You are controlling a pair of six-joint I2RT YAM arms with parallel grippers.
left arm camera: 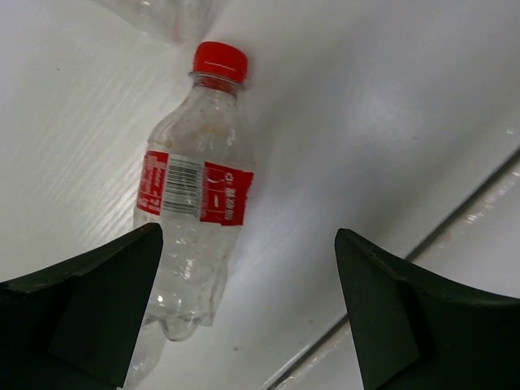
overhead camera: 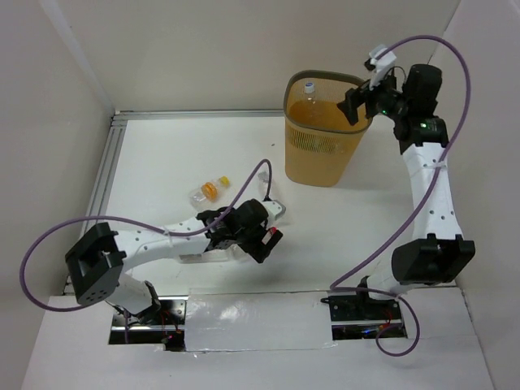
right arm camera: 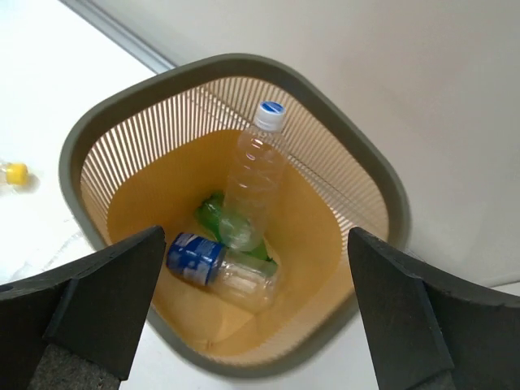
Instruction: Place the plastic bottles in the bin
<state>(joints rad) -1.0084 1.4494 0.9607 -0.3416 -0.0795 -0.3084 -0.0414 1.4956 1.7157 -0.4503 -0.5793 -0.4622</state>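
Observation:
The orange-yellow ribbed bin (overhead camera: 318, 154) stands at the back right of the table. My right gripper (overhead camera: 357, 104) hangs open and empty over its rim. In the right wrist view (right arm camera: 257, 236) the bin (right arm camera: 97, 146) holds a clear bottle with a white-blue cap (right arm camera: 258, 171) leaning upright, a blue-labelled bottle (right arm camera: 219, 268) and a green bottle (right arm camera: 210, 213). My left gripper (overhead camera: 264, 236) is open low over the table. In the left wrist view (left arm camera: 249, 236) a clear bottle with a red cap and red label (left arm camera: 195, 187) lies by its left finger. A yellow-capped bottle (overhead camera: 207, 191) lies further back.
Another clear bottle (left arm camera: 162, 12) lies just beyond the red cap. An aluminium rail (overhead camera: 106, 171) runs along the table's left edge. White walls close in the back and sides. A foil-taped strip (overhead camera: 252, 321) lies at the near edge between the arm bases.

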